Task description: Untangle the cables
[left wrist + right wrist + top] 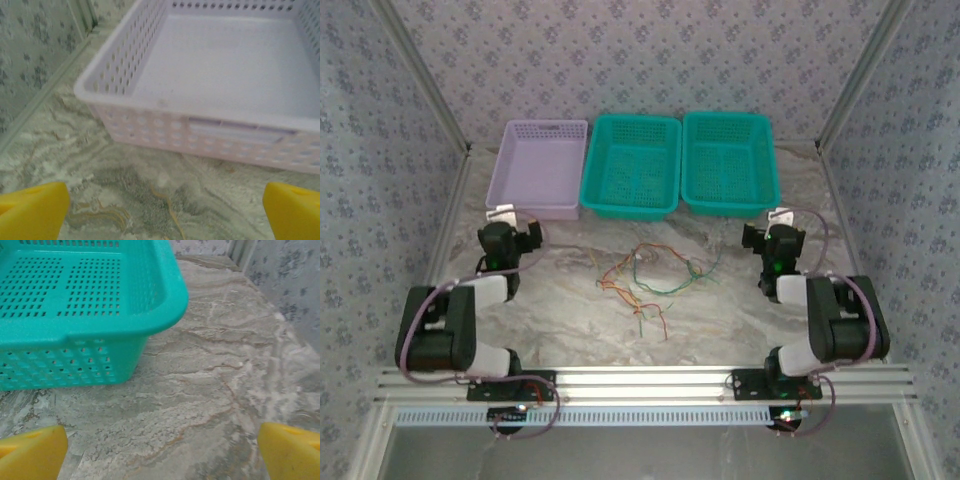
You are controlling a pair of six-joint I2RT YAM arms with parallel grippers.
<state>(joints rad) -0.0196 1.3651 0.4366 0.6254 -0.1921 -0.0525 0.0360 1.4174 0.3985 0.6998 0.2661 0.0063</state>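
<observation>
**Tangle lies between two released tools**

The cables [650, 275] lie in a loose heap on the surface [570, 310], between the arms and in front of the baskets, not inside any. The heap stretches roughly left to right. Its green end reaches toward the right tool [778, 222], which looks nearer than the left tool [504, 216]. Both tools gape wide and hold nothing. There is one lilac basket [548, 124] and two teal baskets [630, 212]. The strands are orange, red and green, but I cannot tell how many there are

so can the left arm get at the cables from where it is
Probably yes: the cables lie on open table right of the left gripper, its jaws open, nothing between them.
</observation>
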